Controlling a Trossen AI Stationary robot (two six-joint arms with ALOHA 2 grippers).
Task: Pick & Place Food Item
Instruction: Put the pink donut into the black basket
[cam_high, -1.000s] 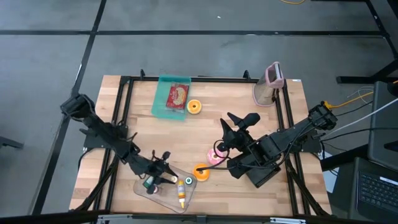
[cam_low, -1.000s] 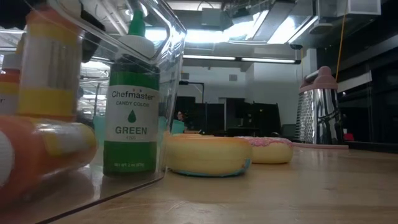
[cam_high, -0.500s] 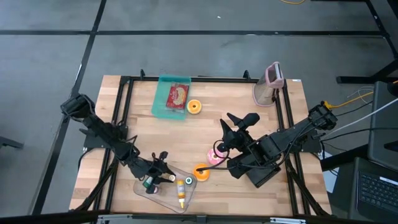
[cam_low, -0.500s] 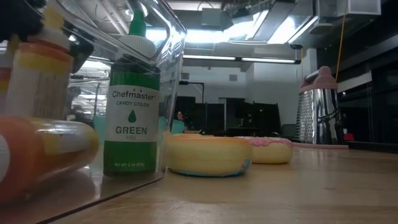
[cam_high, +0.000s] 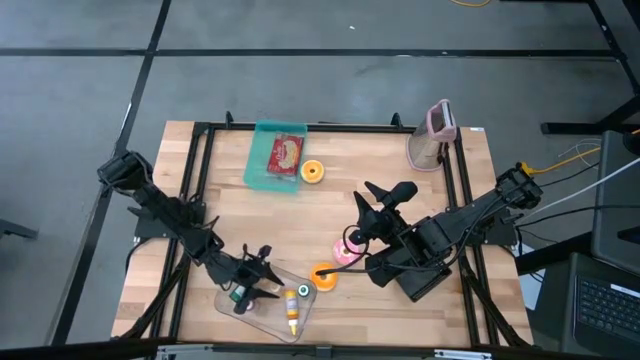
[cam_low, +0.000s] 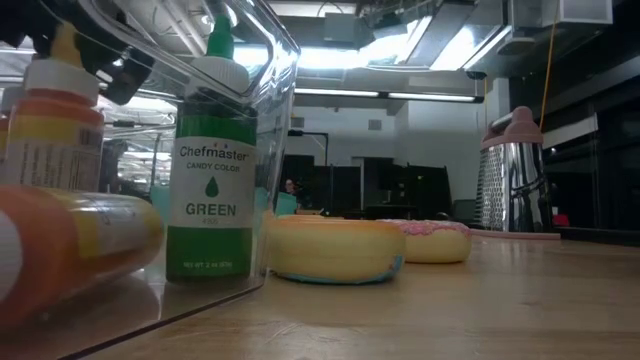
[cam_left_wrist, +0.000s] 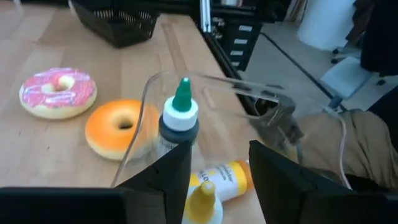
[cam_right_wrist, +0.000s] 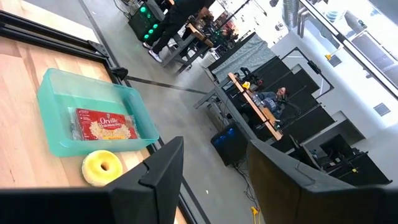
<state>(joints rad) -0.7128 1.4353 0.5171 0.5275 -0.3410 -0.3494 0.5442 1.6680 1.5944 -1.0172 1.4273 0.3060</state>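
Observation:
A clear plastic tray (cam_high: 262, 308) at the table's near edge holds a green-capped bottle (cam_left_wrist: 179, 124), upright on its base. A yellow-capped bottle (cam_left_wrist: 204, 200) stands there too, and another yellow bottle (cam_left_wrist: 227, 179) lies on its side. My left gripper (cam_left_wrist: 219, 149) is open over the tray. Its fingers stand on either side of the yellow-capped bottle's top, with a gap showing beside one of them. An orange donut (cam_high: 325, 276) and a pink donut (cam_high: 345, 251) lie flat on the table just right of the tray. My right gripper (cam_high: 385, 195) hangs open above the table's middle, with nothing between its fingers.
At the far side a teal tray (cam_high: 277, 155) holds a popcorn packet (cam_right_wrist: 102, 127), with a yellow donut (cam_high: 313, 172) lying beside it. A metal grater with a pink handle (cam_high: 435, 135) stands at the far right corner. Black frame rails (cam_high: 190, 200) run along the table's edges.
In the low view the yellow-capped bottle has sunk. It was held high a second ago, leaned over half a second ago, and now stands upright on the tray floor, with a dark finger of my left gripper apart from its top.

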